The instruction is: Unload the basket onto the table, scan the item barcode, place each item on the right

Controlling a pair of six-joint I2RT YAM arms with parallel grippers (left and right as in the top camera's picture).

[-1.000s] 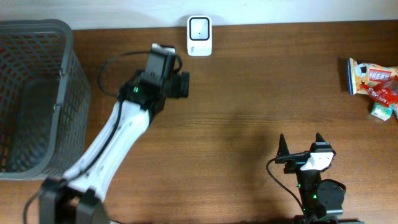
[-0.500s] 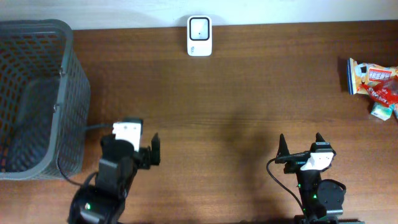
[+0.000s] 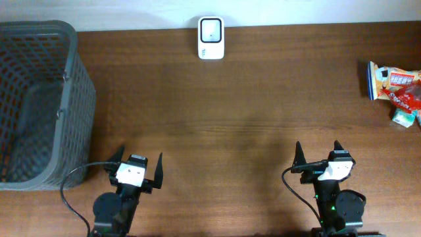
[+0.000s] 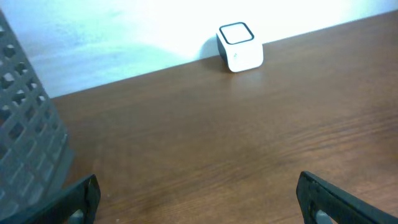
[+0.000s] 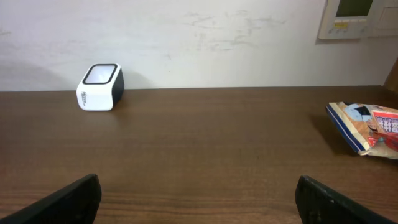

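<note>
The item, a colourful snack packet [image 3: 393,85], lies at the table's far right edge, also seen in the right wrist view [image 5: 367,126]; no barcode shows on it. The white box scanner [image 3: 211,38] stands at the back edge, centre [image 4: 240,47] [image 5: 99,79]. My left gripper [image 3: 139,159] sits at the front left, open, nothing between its fingers [image 4: 198,196]. My right gripper [image 3: 318,148] is at the front right, open and empty [image 5: 198,196]. Both point toward the back wall, far from the packet and the scanner.
A dark grey mesh basket [image 3: 39,99] fills the left side of the table, just left of my left gripper [image 4: 25,143]. A second small packet [image 3: 404,117] lies beside the snack packet. A wall panel [image 5: 357,15] hangs behind.
My left arm has drawn back from near the scanner at the back to the front left edge of the table. The right arm has stayed still.
</note>
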